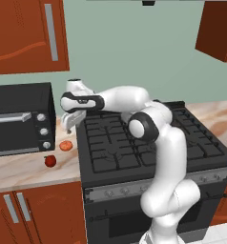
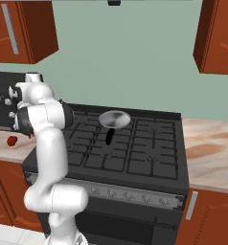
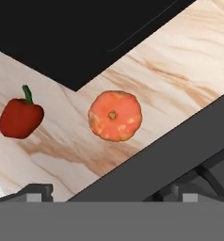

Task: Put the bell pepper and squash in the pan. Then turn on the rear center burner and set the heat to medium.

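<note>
The pale orange squash (image 3: 115, 116) lies on the marble counter (image 3: 180, 70) between the range and a black oven, with the red bell pepper (image 3: 20, 117) beside it. In the left base view the squash (image 1: 65, 146) sits just left of the range and the bell pepper (image 1: 50, 161) nearer the counter's front. My gripper (image 1: 72, 121) hangs open above the squash, its fingertips (image 3: 36, 192) wide apart with nothing between them. The grey pan (image 2: 114, 118) stands on the grates at the rear middle of the range, covering the rear center burner, its black handle (image 2: 109, 136) pointing forward.
A black toaster oven (image 1: 20, 119) stands on the counter left of the vegetables. The black range (image 1: 149, 152) has a row of knobs (image 2: 130, 196) along its front panel. Wooden cabinets (image 1: 25, 33) hang above. More counter (image 2: 211, 148) lies right of the range.
</note>
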Robot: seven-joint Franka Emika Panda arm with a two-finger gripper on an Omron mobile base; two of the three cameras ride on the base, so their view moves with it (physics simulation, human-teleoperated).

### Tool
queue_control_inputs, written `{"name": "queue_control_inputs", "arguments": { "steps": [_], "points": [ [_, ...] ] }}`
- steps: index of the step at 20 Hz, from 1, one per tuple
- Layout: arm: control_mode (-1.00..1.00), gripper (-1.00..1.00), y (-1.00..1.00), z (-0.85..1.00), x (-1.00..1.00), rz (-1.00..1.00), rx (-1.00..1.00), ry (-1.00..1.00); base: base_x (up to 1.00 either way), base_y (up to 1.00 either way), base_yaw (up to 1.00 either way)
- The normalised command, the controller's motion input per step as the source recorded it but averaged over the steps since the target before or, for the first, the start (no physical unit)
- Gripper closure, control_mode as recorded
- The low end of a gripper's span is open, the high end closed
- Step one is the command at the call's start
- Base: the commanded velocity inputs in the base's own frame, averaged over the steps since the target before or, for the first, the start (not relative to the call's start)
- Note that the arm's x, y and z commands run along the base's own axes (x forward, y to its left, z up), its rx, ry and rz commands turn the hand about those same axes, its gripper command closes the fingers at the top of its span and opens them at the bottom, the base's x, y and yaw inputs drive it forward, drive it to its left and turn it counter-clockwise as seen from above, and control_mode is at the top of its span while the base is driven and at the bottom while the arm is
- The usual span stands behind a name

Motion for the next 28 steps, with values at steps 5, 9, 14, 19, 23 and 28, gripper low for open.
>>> {"name": "queue_control_inputs", "arguments": {
  "steps": [5, 9, 14, 19, 23, 28],
  "points": [
    [-1.0, -1.0, 0.25, -0.35, 0.28, 0.0, -0.04, 0.0, 0.0, 0.0, 0.0],
    [-1.0, -1.0, 0.26, -0.28, 0.33, 0.0, -0.04, 0.0, 0.0, 0.0, 0.0],
    [-1.0, -1.0, 0.14, -0.2, 0.28, 0.0, -0.03, 0.0, 0.0, 0.0, 0.0],
    [-1.0, -1.0, 0.12, -0.08, 0.24, 0.0, -0.03, 0.0, 0.0, 0.0, 0.0],
    [-1.0, -1.0, 0.14, -0.2, 0.11, 0.0, 0.0, 0.01, 0.0, 0.0, 0.0],
    [-1.0, -1.0, 0.02, -0.16, -0.13, 0.0, 0.0, 0.03, 0.0, 0.0, 0.0]
  ]
}}
